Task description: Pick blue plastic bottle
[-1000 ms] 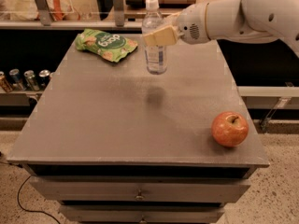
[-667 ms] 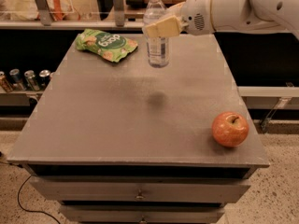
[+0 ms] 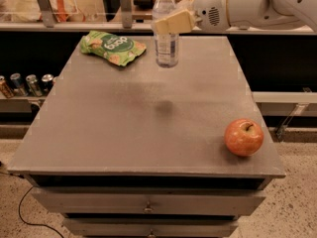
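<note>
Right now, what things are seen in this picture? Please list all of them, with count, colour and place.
blue plastic bottle: one, clear with white cap, held above the table's far side
snack bag: one, green, far left of the table top
apple: one, red, near right corner of the table top
table: one, grey, centre
drawers: two, grey, under the table top
cans: about four, low shelf at left
arm: one, white, top right
gripper: one, tan, top centre, shut on the bottle
</note>
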### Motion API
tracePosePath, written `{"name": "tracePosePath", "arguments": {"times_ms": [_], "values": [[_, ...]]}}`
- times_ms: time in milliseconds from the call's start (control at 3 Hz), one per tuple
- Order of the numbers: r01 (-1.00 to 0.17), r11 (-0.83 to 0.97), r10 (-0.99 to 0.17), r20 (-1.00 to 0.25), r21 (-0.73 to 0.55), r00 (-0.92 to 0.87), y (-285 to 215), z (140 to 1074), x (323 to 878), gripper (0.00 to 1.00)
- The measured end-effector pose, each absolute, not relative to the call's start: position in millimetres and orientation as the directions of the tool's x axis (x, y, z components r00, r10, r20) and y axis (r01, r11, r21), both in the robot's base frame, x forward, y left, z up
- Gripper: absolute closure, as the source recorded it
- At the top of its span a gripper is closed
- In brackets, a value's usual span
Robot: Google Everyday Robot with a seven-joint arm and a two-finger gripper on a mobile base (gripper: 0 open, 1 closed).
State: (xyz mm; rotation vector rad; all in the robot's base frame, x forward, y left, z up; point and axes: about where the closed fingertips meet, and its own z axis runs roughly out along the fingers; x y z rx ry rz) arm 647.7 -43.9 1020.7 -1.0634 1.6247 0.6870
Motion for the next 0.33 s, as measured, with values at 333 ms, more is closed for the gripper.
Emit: {"name": "tracePosePath", "arguments": {"times_ms": [333], "values": [[-0.896,0.440,-0.302,-0.950,-0.067,-0.077,-42.7,1021.1,647.5,1.00]]}}
